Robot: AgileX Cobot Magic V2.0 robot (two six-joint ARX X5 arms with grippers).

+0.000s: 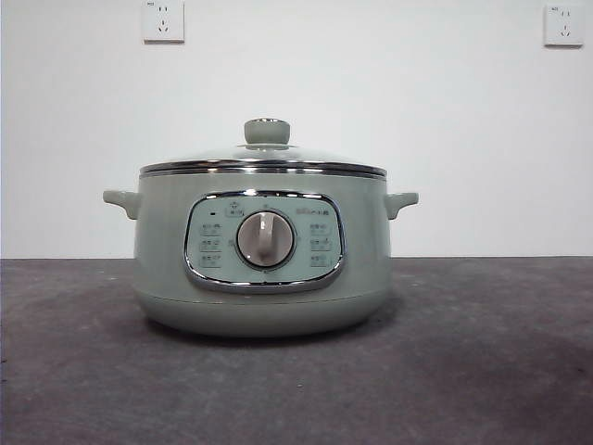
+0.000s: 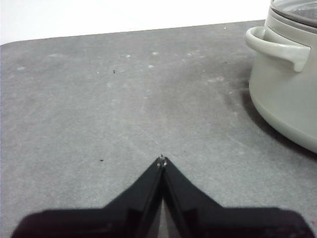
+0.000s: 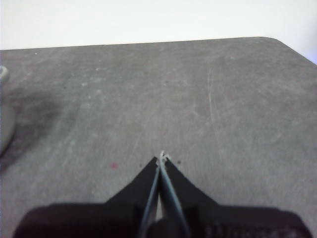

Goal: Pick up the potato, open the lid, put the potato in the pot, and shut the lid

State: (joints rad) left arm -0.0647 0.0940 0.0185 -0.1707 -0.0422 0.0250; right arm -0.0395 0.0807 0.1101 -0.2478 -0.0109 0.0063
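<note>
The pale sage-green pot [image 1: 262, 255] stands in the middle of the dark table in the front view. The glass lid [image 1: 264, 156] with its pale-green knob sits closed on it. The potato is not in view in any frame. My left gripper [image 2: 162, 161] is shut and empty above bare table, with the pot [image 2: 290, 74] and one of its side handles off to its side. My right gripper [image 3: 162, 158] is shut and empty above bare table, with only a sliver of the pot [image 3: 4, 119] at the picture's edge. Neither arm shows in the front view.
The dark grey table [image 1: 482, 371] stretches around the pot. A white wall with two sockets [image 1: 163, 20] stands behind it. The table's far edge and a rounded corner [image 3: 277, 42] show in the right wrist view.
</note>
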